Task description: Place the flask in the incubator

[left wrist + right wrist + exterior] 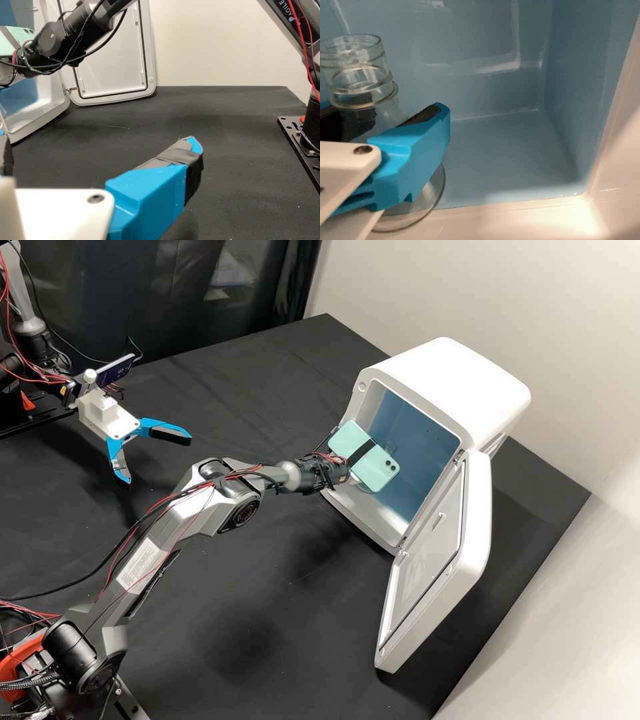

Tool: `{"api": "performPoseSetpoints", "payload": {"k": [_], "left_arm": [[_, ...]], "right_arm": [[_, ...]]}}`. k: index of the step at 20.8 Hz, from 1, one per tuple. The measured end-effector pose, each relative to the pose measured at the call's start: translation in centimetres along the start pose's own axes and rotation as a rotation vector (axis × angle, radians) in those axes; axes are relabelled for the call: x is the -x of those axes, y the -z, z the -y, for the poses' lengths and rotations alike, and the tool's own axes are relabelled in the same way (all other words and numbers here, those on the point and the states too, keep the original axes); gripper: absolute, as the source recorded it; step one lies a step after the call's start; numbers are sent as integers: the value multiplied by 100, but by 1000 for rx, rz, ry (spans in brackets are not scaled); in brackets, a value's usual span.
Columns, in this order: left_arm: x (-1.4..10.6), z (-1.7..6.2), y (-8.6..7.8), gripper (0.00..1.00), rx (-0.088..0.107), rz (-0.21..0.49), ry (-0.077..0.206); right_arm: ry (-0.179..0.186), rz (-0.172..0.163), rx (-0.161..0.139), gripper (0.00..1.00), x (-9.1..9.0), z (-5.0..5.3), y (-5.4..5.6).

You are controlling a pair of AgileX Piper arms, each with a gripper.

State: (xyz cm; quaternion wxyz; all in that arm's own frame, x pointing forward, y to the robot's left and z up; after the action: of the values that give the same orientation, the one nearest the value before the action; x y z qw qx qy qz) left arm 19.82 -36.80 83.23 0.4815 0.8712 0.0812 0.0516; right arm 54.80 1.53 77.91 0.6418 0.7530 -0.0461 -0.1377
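A clear glass flask (357, 75) with a threaded neck stands upright just inside the white incubator (453, 380), its round base on the front edge of the blue floor (510, 155). My right gripper (375, 120) is shut on the flask below the neck, one blue finger (415, 145) on either side. In the high view the right arm's wrist, with a mint-green camera (365, 457), is at the incubator's opening. The incubator's door (440, 553) hangs wide open. My left gripper (152, 455) is open with nothing in it, above the bench at the far left.
The black bench (280, 613) lies bare between the arms and the incubator. The open door (115, 55) juts out toward the bench's front right edge. The right arm's long links (200, 507) cross the middle. Cables and an arm base (305, 135) sit at the left.
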Motion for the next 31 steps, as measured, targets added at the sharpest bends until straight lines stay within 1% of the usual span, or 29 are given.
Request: {"api": "performPoseSetpoints", "payload": {"k": [3, 5, 7, 8, 10, 15, 21, 28, 31], "left_arm": [[-2, 0, -4, 100, 2, -2, -1], [-2, 0, -3, 100, 0, -2, -1], [-2, 0, -3, 100, 0, -2, -1], [-2, 0, -3, 100, 0, -2, -1], [-2, 0, -3, 100, 0, -2, -1], [-2, 0, -3, 100, 0, -2, -1], [0, -2, 8, 100, 1, -7, -2], [0, -2, 8, 100, 1, -7, -2], [2, -4, 16, 100, 1, -11, -3]], "right_arm": [[-8, 5, -4, 100, -1, 7, -42], [-11, 13, -6, 100, -2, -11, -74], [-14, 19, -18, 100, -1, -11, -77], [-15, 22, -16, 100, -1, -12, -80], [-19, 30, -27, 100, -1, -15, -88], [-20, 32, 4, 100, -2, -22, -92], [-27, 37, 9, 100, -6, -61, -120], [-39, 50, 5, 100, -13, -147, -184], [-40, 51, 5, 100, -15, -154, -193]]}}
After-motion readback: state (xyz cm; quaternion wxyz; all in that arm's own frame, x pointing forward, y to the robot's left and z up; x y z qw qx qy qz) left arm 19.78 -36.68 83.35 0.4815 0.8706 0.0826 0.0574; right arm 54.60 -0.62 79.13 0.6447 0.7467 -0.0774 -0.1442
